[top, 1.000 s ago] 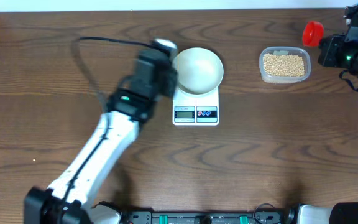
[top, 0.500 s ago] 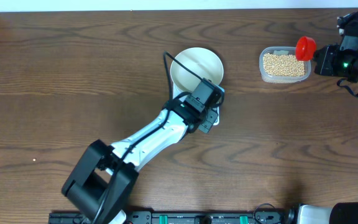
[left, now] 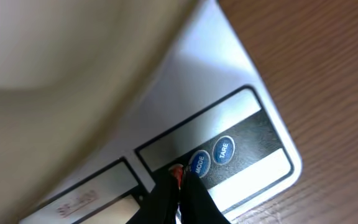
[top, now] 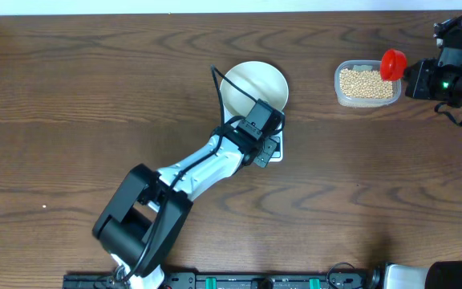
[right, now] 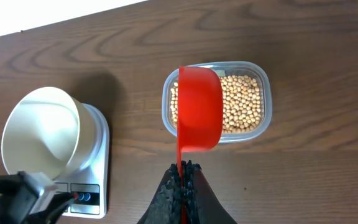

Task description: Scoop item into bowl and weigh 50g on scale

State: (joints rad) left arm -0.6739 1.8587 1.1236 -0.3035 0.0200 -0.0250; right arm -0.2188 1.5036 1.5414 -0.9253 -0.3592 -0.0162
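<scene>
The left gripper (left: 178, 186), jaws shut and empty, rested its tip on the scale's (left: 222, 74) red button (left: 175, 170); we advised a light, vertical press so the empty bowl (top: 255, 84) on top would not shift. The right gripper (right: 183, 169) clamped the scoop (right: 199, 109) over the beans (right: 244, 106).

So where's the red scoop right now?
In the overhead view the red scoop is at the far right, held in the right gripper by the clear tub.
</scene>
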